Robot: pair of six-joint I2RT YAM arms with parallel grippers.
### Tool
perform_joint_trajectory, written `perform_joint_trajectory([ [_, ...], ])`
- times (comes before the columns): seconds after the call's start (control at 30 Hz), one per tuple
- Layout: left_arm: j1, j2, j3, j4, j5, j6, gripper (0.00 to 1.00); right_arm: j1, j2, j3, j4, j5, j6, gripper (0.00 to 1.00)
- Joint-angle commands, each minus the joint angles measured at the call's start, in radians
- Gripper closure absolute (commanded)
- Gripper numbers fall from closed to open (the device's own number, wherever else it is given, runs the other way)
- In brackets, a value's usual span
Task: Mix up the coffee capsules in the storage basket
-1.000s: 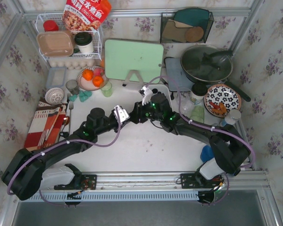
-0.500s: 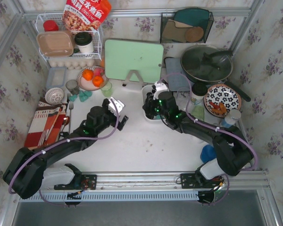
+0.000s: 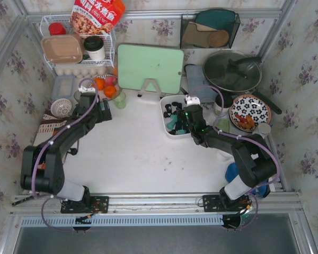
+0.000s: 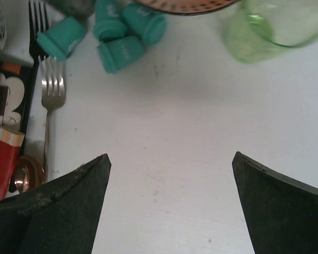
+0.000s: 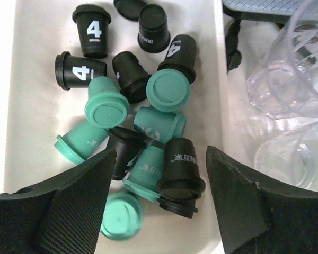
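Note:
The white storage basket (image 3: 164, 112) stands right of the table's middle. Black and teal coffee capsules (image 5: 135, 111) lie jumbled in the storage basket (image 5: 37, 95). My right gripper (image 5: 161, 153) hangs open just above the pile. A black capsule (image 5: 183, 164) lies between its fingers, gripped by neither. In the top view that gripper (image 3: 180, 120) is over the basket's right half. Several loose teal capsules (image 4: 122, 32) lie on the table at the far left. My left gripper (image 4: 169, 159) is wide open and empty, a short way in front of them. It (image 3: 102, 110) sits near the orange plate.
A fork (image 4: 52, 90) and a green glass (image 4: 270, 26) flank the loose capsules. Clear glasses (image 5: 286, 79) stand right beside the basket. A plate of oranges (image 3: 103, 87), a green cutting board (image 3: 150, 66), a lidded pan (image 3: 232, 71) and a patterned plate (image 3: 250, 112) line the back.
My left arm swung from the table's middle to the far left and its gripper went from slightly open to wide open. My right gripper moved right over the basket and opened wider.

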Motion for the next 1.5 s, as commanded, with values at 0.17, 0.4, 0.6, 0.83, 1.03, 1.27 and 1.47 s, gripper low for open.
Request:
perform_joint_trajectory([
  [0.17,0.127,0.283,0.269,-0.332,-0.038,-0.132,0.04,0.001,-0.171,-0.118,0.193,-0.059,-0.035,0.24],
  [0.4,0.191,0.407,0.434,-0.373,0.012,-0.075,0.17,0.0,-0.251,-0.174,0.266,-0.117,-0.057,0.27],
  [0.6,0.213,0.565,0.63,-0.463,0.057,-0.034,0.25,0.0,-0.257,-0.182,0.285,-0.161,-0.06,0.28],
  [0.83,0.213,0.686,0.76,-0.533,0.101,-0.019,0.29,0.002,-0.268,-0.187,0.287,-0.175,-0.067,0.28],
  [1.03,0.214,0.769,0.85,-0.604,0.086,-0.008,0.35,0.001,-0.276,-0.194,0.299,-0.196,-0.069,0.28],
  [1.27,0.214,0.829,0.897,-0.663,0.057,0.013,0.38,0.002,-0.274,-0.195,0.302,-0.21,-0.075,0.29],
  [1.47,0.212,0.787,0.84,-0.644,0.082,0.019,0.67,0.001,-0.266,-0.192,0.305,-0.213,-0.076,0.28],
])
